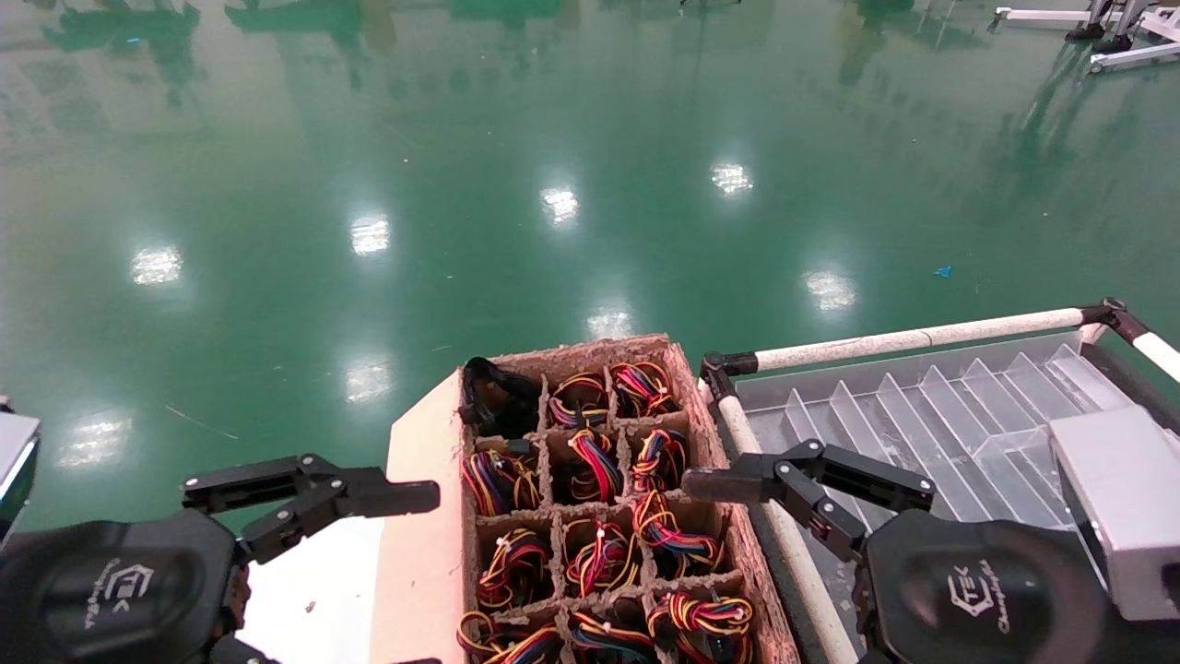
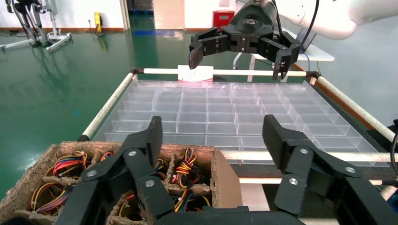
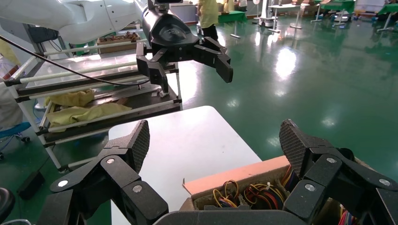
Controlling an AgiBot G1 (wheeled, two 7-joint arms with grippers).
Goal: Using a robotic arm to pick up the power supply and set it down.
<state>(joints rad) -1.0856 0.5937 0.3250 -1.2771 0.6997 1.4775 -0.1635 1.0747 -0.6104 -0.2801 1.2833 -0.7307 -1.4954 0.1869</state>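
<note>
Several power supplies (image 1: 595, 461) sit in the cells of a brown cardboard grid tray (image 1: 712, 433). Only their red, yellow, orange and black wire coils show; the grey bodies are hidden in the cells. My left gripper (image 1: 424, 579) hovers open beside the tray's left flap, holding nothing. In the left wrist view, the left gripper (image 2: 213, 129) spans the tray's corner, with wire coils (image 2: 185, 161) below. My right gripper (image 1: 701, 576) hangs open above the tray's right edge, also holding nothing. Under the right gripper (image 3: 215, 131) in the right wrist view are wire coils (image 3: 225, 190).
A clear plastic compartment tray (image 1: 922, 415) lies to the right of the cardboard tray, framed by white rails (image 1: 922, 337). A pink flap (image 1: 419, 516) and a white table (image 1: 313, 572) are on the left. Green floor lies beyond. A rack with yellow cloths (image 3: 80, 112) stands past the table.
</note>
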